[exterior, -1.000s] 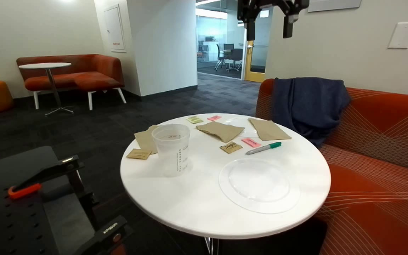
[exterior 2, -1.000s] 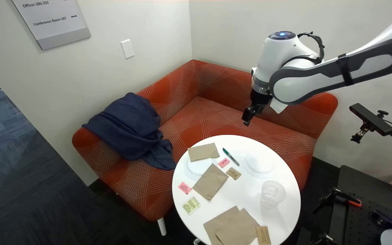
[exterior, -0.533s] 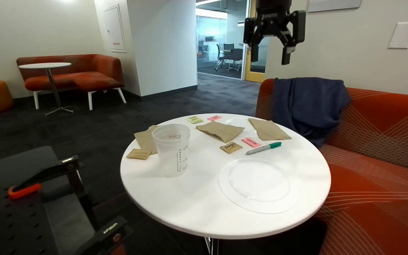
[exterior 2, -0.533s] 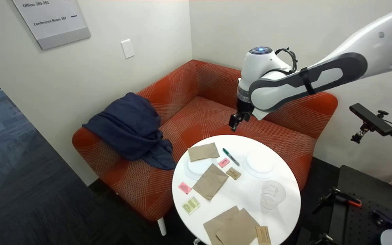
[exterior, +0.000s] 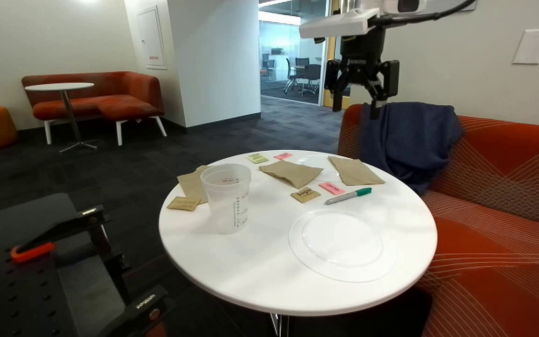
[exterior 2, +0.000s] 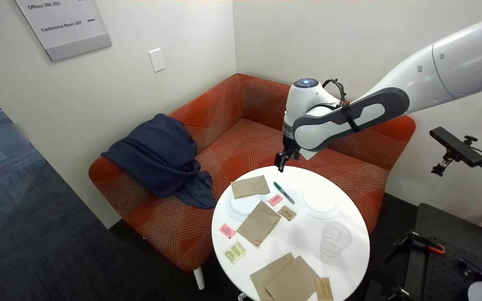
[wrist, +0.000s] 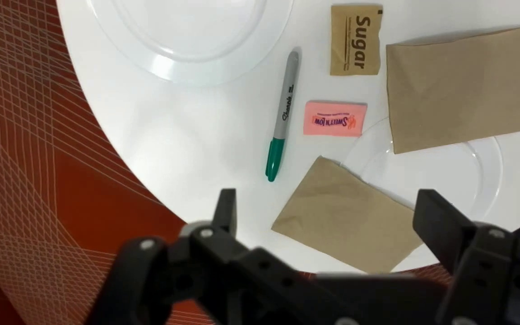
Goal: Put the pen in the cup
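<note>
The round white worktop (exterior: 260, 276) holds a cup (exterior: 227, 203) standing up, a pen (wrist: 283, 115) lying between a clear plate (exterior: 342, 238) and a pink packet (wrist: 335, 118), another plate (exterior 2: 243, 205) partly under two brown napkins (exterior 2: 259, 223), more napkins (exterior 2: 293, 278), and other small packets (exterior 2: 235, 252).

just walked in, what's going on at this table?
A robot arm looks set to put the green-capped pen in the clear cup. Its gripper hangs open, holding nothing, up off the white table. The pen lies flat between a pink packet and a clear plate. The cup stands upright, with no pen in it yet.
</note>
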Controlling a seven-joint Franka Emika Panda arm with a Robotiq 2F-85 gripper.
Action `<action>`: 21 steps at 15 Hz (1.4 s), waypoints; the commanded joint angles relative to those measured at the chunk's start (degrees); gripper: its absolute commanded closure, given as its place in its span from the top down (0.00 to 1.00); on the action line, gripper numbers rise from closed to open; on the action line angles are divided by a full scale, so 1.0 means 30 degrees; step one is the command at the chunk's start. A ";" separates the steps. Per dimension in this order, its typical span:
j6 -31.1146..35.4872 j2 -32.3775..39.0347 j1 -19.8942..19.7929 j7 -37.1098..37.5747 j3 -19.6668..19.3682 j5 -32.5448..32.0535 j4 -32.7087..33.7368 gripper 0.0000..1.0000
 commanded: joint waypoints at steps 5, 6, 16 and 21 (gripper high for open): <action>0.0695 0.2282 -0.0057 0.0164 0.0126 0.0337 0.1602 1.00; 0.0690 0.2571 -0.0062 0.0196 0.0108 0.0333 0.1750 1.00; 0.0331 0.4115 -0.0012 -0.0019 -0.0002 0.0054 0.2260 1.00; 0.0304 0.4429 -0.0013 -0.0019 -0.0001 0.0055 0.2497 1.00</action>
